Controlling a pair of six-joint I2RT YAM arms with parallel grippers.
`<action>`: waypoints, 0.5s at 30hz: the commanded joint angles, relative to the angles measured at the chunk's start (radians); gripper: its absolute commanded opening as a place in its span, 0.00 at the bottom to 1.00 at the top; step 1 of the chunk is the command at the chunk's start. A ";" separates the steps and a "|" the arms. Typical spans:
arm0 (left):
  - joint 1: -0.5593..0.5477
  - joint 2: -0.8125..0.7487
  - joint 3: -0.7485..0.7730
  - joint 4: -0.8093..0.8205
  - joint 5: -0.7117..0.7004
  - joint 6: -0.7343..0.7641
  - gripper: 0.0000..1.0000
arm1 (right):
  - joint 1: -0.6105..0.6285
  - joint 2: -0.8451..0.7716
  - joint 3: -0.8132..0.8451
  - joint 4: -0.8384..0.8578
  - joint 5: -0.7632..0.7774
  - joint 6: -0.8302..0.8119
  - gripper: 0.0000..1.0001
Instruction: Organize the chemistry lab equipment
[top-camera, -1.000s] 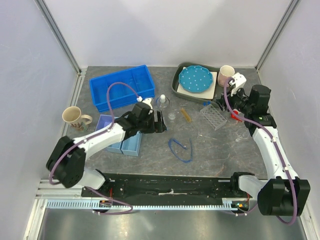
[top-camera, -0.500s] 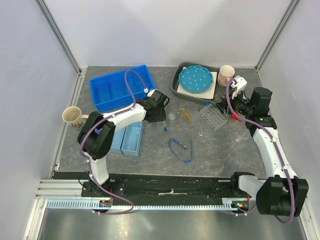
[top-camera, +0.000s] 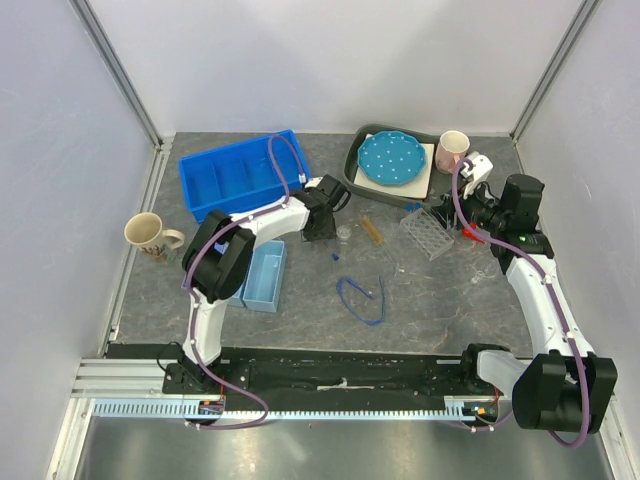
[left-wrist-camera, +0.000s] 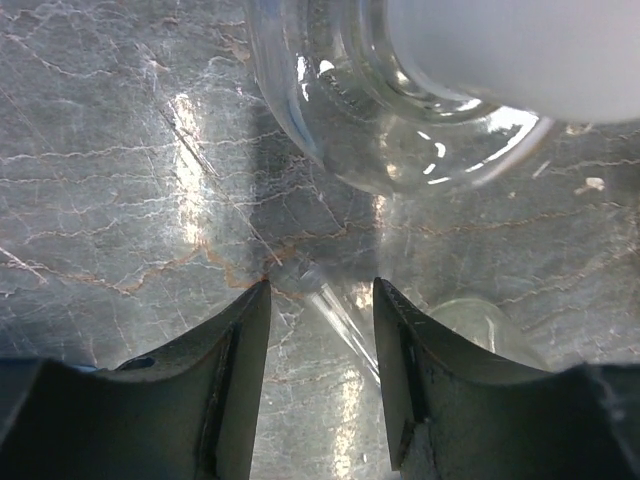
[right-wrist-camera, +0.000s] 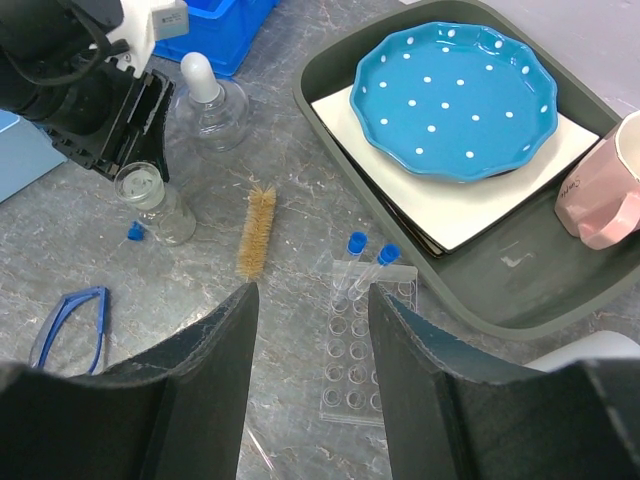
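Note:
My left gripper (top-camera: 321, 224) is open and low over the table, right beside the white-capped dropper bottle (left-wrist-camera: 400, 110). A thin clear glass tube (left-wrist-camera: 335, 312) lies between its fingers, and a small clear beaker (top-camera: 344, 232) stands just to its right. The right wrist view shows this gripper (right-wrist-camera: 135, 110) next to the dropper bottle (right-wrist-camera: 210, 105). My right gripper (right-wrist-camera: 310, 290) is open and empty above the clear tube rack (right-wrist-camera: 365, 350), which holds two blue-capped tubes (right-wrist-camera: 355, 245). The amber brush (right-wrist-camera: 257, 232) and the blue cord loop (top-camera: 362, 298) lie on the table. A red cap (top-camera: 468, 234) shows under the right arm.
A dark tray (top-camera: 352, 165) at the back holds the blue polka-dot plate (top-camera: 391, 158) and a pink mug (top-camera: 452, 149). A blue bin (top-camera: 235, 175) sits back left, light-blue boxes (top-camera: 262, 280) under the left arm, a beige mug (top-camera: 145, 235) far left. The thin glass tube's blue cap (top-camera: 335, 257) lies by the beaker.
My left arm has swung toward the back right, bringing its gripper up to the dropper bottle, which it now covers in the top view. The right arm has barely moved.

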 joint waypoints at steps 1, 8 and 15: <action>-0.011 0.043 0.051 -0.030 -0.048 -0.038 0.51 | -0.005 -0.010 -0.006 0.023 -0.035 -0.012 0.56; -0.037 0.082 0.074 -0.093 -0.132 -0.035 0.47 | -0.005 -0.007 -0.007 0.021 -0.040 -0.012 0.56; -0.037 0.046 -0.015 -0.095 -0.162 -0.090 0.41 | -0.005 -0.002 -0.007 0.020 -0.043 -0.014 0.56</action>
